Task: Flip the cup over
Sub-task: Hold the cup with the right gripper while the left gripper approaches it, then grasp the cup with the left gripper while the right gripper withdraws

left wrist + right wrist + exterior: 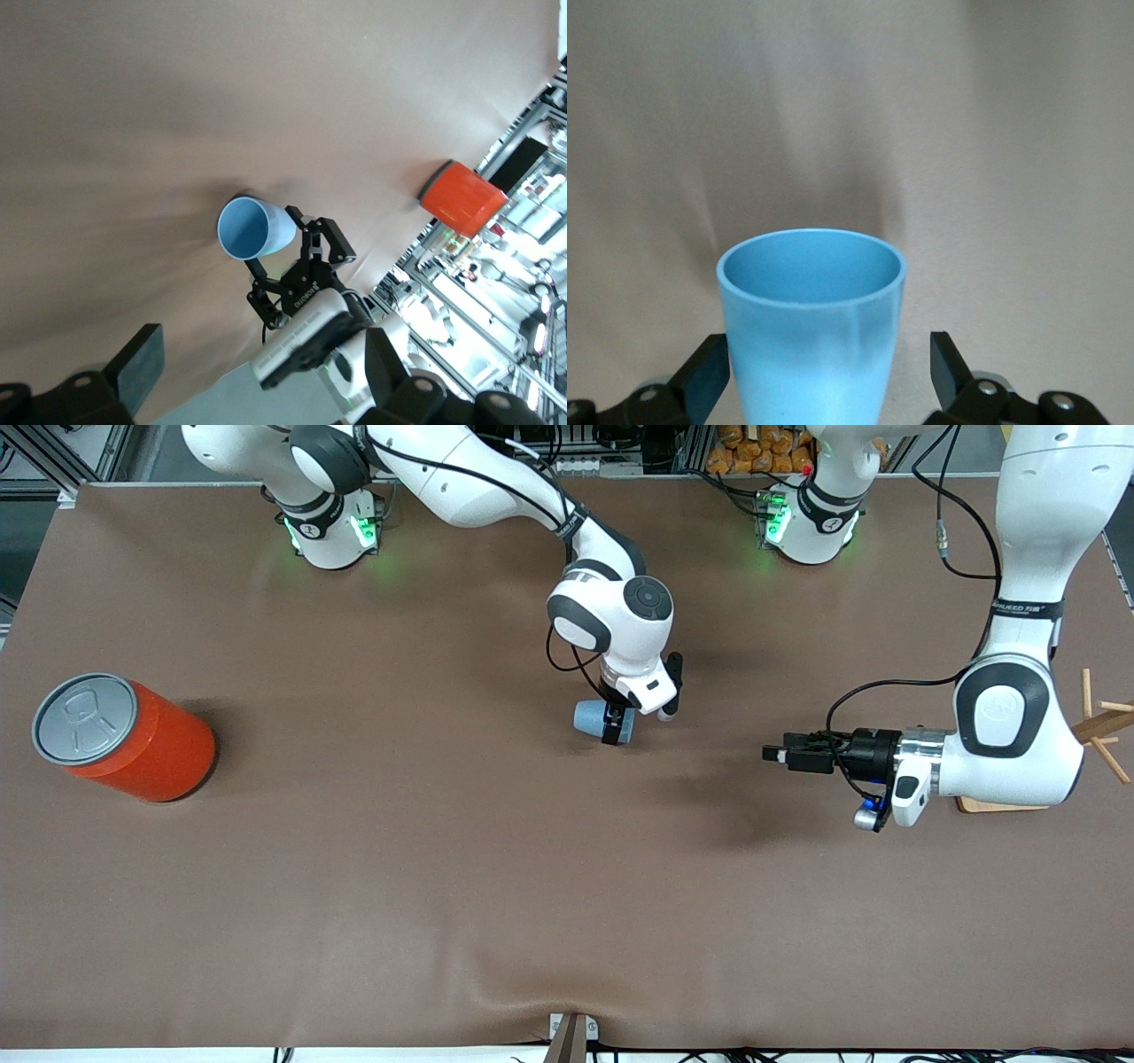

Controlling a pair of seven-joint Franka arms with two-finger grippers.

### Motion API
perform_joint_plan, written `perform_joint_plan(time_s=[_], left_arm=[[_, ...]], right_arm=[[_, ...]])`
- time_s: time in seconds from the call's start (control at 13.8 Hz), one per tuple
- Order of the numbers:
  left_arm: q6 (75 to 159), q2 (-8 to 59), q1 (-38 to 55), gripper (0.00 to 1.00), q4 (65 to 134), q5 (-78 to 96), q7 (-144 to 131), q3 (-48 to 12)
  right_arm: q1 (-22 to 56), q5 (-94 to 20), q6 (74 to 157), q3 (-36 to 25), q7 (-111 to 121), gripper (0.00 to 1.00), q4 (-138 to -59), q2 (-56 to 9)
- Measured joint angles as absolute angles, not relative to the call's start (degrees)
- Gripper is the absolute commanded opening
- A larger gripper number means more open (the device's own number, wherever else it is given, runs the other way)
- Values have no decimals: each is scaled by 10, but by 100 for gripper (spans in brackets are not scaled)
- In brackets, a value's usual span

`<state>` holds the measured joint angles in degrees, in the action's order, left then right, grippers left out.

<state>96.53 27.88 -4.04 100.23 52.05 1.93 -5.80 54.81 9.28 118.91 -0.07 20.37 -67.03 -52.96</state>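
The light-blue cup [592,718] lies on its side near the middle of the table, with its rim toward the left arm's end. My right gripper [615,724] is down around it, one finger on each side. In the right wrist view the cup [811,341] sits between the fingers [946,365], and a gap shows beside one of them, so the gripper is open. My left gripper [772,755] is open and empty, held slanting down above the table toward the left arm's end. Its wrist view looks into the cup's mouth [245,228].
A large orange can [133,737] with a grey lid stands at the right arm's end of the table and also shows in the left wrist view [462,198]. A wooden stand [1099,731] sits at the left arm's end, partly hidden by the left arm.
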Motion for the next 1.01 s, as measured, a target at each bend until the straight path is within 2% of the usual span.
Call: perform_joint_plan(time_s=[0.14,0.51,0.65,0.87,1.01], left_arm=[[969,291,-41,100,1019,553,76,-57],[980,322,-24,100,1032,593,154,-59],[1004,323,-4,100,1032,599,169,-59],[1037,323,22,100,1040,617,241,-59],[1062,324,38,100,1059,645,308,-60]], right_arm=[[546,93,1140,-1,210,100,-655,-512],[519,44,1022,-3,224,100,-647,-424],[465,1,986,-7,225,100,-647,-397],[344,-35,936,-6,244,100,-644,-356],[300,-37,903,-6,246,100,-644,-323]])
